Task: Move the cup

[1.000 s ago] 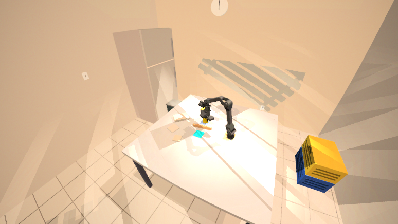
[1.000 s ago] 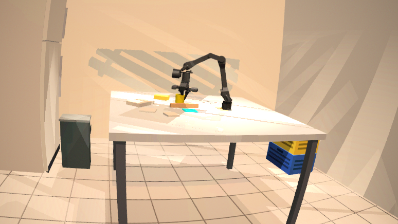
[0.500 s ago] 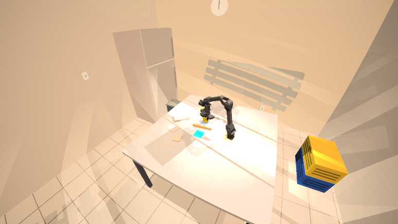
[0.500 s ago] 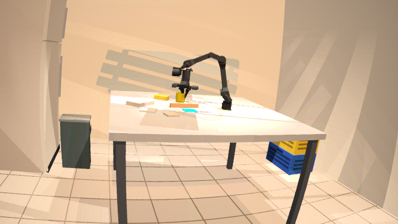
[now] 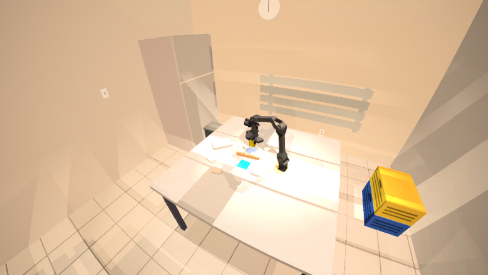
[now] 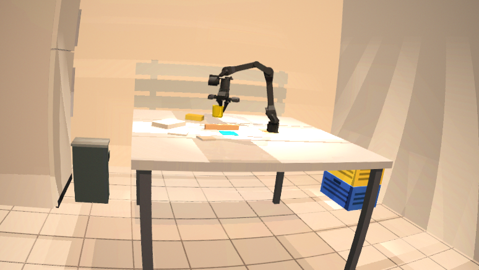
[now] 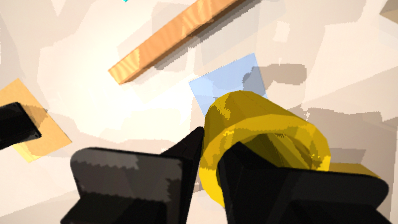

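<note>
The yellow cup [image 6: 217, 110] is gripped at its rim by the closed gripper [image 6: 222, 106], held upright above the pale blue pad [image 7: 227, 80], mouth pointed upward.

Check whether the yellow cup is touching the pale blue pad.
Apart. In the exterior view the yellow cup hangs from the hand above the table; the wrist view shows the pale blue pad beneath it.

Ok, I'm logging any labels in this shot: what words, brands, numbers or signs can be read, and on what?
None: no readable text in any view.
The yellow cup, held in the gripper, is plain.
The yellow and blue crate shows only dark slots.
The round wall clock shows no numerals, just a hand.
The dark bin is unmarked.
</note>
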### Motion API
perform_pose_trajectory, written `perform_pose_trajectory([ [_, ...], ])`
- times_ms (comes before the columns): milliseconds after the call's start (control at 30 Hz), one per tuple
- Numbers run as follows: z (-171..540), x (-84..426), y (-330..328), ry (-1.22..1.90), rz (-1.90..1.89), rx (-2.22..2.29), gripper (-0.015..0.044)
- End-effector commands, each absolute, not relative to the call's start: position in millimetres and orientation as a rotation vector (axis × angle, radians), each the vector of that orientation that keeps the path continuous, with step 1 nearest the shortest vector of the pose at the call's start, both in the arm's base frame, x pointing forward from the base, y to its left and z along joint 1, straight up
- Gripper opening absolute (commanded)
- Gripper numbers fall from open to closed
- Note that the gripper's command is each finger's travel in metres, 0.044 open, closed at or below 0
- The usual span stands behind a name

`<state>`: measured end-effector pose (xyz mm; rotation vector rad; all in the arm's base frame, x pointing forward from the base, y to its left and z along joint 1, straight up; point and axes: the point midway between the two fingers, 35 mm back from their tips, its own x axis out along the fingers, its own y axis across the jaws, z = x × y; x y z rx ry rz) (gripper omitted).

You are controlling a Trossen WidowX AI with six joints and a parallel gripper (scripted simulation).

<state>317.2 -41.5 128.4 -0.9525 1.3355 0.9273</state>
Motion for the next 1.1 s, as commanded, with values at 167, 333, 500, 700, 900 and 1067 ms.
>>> perform_pose_trajectory([
  [167,127.9,317.2,-41.4,1.336,0.928,-0.952,0.0],
  [333,127.9,317.2,-41.4,1.336,0.928,-0.952,0.0],
  [500,128.0,316.7,-39.1,1.335,0.928,-0.952,0.0],
  [700,128.4,313.9,-27.1,1.332,0.93,-0.953,0.0],
  [900,129.1,310.9,-13.7,1.33,0.932,-0.952,0.0],
  [1067,129.6,308.3,-2.6,1.329,0.933,-0.952,0.0],
])
